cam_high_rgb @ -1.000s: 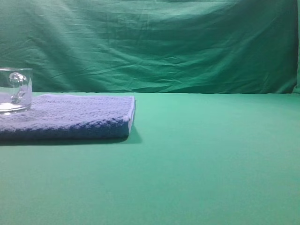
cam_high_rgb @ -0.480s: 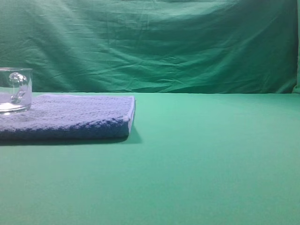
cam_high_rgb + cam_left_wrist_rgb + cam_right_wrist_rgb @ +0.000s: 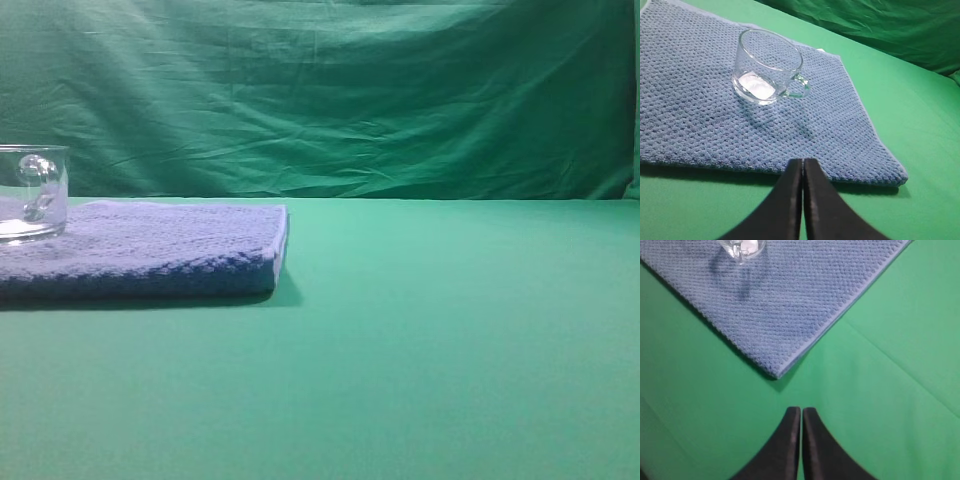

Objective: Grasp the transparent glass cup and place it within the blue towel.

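Note:
The transparent glass cup (image 3: 767, 65) stands upright on the blue towel (image 3: 700, 120), its loop handle pointing right. In the exterior high view the cup (image 3: 32, 192) sits at the left edge on the towel (image 3: 150, 250). In the right wrist view the cup (image 3: 741, 248) is at the top edge on the towel (image 3: 785, 295). My left gripper (image 3: 803, 162) is shut and empty, hanging over the towel's near edge, well back from the cup. My right gripper (image 3: 801, 411) is shut and empty above the green table, near the towel's corner.
The green table cloth (image 3: 450, 330) spreads to the right of the towel. A wrinkled green backdrop (image 3: 350, 90) hangs behind the table. Neither arm shows in the exterior high view.

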`<action>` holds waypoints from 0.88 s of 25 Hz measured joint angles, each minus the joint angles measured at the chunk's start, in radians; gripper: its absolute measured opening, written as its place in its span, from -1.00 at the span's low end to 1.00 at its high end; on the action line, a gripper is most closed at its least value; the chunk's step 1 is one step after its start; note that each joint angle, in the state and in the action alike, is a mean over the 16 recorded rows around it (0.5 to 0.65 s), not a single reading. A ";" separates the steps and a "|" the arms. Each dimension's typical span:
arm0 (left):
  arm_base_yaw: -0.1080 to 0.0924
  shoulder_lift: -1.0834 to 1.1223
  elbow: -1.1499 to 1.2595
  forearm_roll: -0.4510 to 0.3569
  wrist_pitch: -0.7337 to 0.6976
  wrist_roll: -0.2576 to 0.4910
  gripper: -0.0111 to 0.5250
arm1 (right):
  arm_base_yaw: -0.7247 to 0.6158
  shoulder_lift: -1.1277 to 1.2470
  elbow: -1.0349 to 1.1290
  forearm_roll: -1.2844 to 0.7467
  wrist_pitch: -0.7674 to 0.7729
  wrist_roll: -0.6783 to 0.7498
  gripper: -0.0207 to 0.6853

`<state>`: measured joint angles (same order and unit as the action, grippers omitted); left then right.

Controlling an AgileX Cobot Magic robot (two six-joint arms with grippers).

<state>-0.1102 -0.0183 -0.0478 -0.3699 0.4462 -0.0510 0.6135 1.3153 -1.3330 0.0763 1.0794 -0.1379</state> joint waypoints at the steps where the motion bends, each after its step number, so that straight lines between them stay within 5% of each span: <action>1: 0.000 0.000 0.000 0.000 0.000 0.000 -0.96 | 0.000 -0.014 0.014 -0.007 -0.015 0.007 -0.94; 11: 0.000 0.000 0.000 0.000 0.000 0.000 -0.96 | -0.069 -0.284 0.264 -0.022 -0.266 0.039 -0.88; 22: 0.000 0.000 0.000 0.000 0.000 0.000 -0.96 | -0.349 -0.729 0.677 0.005 -0.557 0.046 -0.81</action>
<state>-0.1102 -0.0183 -0.0478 -0.3699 0.4462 -0.0510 0.2648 0.5859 -0.6560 0.0817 0.5221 -0.0923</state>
